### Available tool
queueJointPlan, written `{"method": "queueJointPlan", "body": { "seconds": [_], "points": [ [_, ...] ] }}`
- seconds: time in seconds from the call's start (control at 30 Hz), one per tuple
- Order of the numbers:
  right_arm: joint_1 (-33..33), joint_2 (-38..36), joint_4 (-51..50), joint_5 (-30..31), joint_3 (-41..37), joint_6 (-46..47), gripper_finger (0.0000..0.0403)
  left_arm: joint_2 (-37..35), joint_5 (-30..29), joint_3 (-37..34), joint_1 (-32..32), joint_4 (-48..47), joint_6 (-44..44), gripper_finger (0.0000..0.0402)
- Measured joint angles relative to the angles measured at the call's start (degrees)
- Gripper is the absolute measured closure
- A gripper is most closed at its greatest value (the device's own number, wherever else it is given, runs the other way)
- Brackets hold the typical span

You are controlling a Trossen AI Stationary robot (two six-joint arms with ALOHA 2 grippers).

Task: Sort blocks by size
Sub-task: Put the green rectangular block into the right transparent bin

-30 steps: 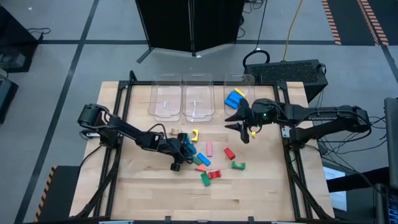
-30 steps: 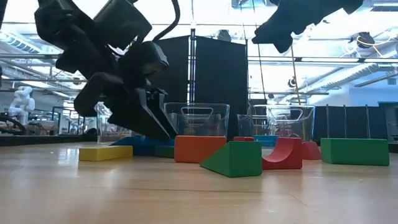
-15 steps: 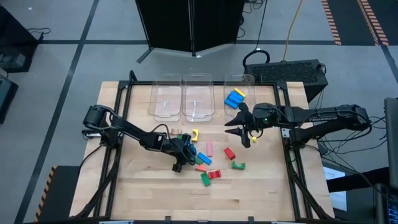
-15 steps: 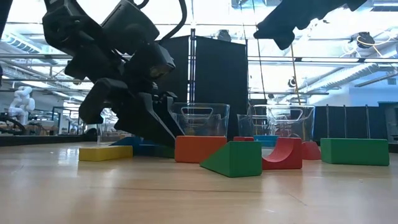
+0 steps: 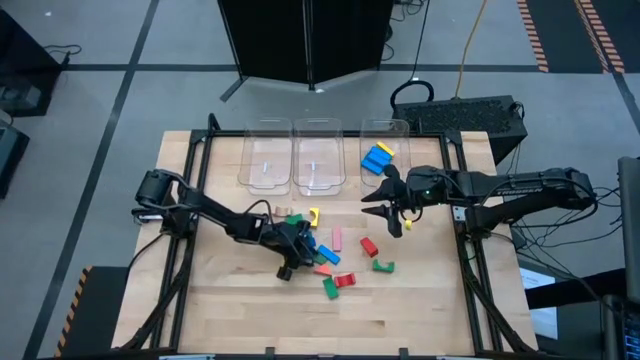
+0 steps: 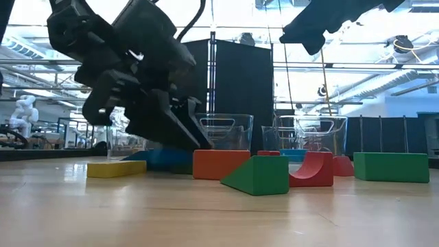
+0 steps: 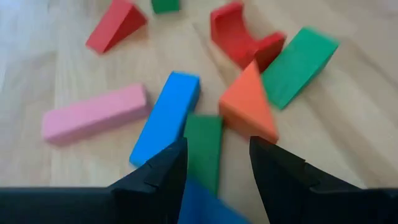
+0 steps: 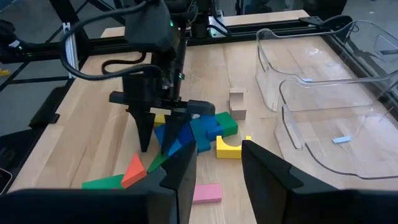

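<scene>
Several blocks lie in a cluster at the table's middle. Among them are a long blue block [image 7: 166,115], a green one [image 7: 204,146], a pink bar [image 7: 93,115], an orange wedge [image 7: 249,106] and a red arch [image 7: 239,34]. My left gripper [image 5: 298,252] slants down into the cluster's left side. Its fingers [image 7: 214,146] stand a block's width apart, with a blurred blue block [image 7: 208,202] low between them. My right gripper [image 5: 382,210] hangs open well above the table, right of the cluster, with nothing between its fingers [image 8: 217,149]. My left gripper has the blue block [image 7: 208,202] between its two fingers, far back from their tips. The fingers come slanting down from the table's left, with their tips [image 6: 188,145] at the tabletop. The gripper hides which faces it has and whether the block is off the table.
Three clear bins stand in a row at the far edge: left [image 5: 265,155], middle [image 5: 318,155] and right [image 5: 385,135]. The right one holds blue and yellow blocks [image 5: 378,157]. A beige block [image 8: 236,102] and a yellow arch [image 8: 233,148] lie near the bins. The near end of the table is bare wood.
My left gripper has tipped further down and rolled a little while staying at the cluster. The gap between its fingers is unchanged. The blocks around it lie as before.
</scene>
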Motion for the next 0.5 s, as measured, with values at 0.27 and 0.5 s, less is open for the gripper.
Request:
{"method": "queueJointPlan", "body": {
  "seconds": [0.27, 0.5],
  "points": [
    [0.0, 0.0, -0.1, 0.0, 0.0, -0.4, 0.0287, 0.0, -0.6, 2.0, -1.0, -5.5, 0.0, 0.0226],
    [0.0, 0.0, -0.2, 0.0, 0.0, -0.4, 0.0287, -0.1, -5.9, 2.0, -0.8, -8.3, -3.0, 0.0226]
  ]
}}
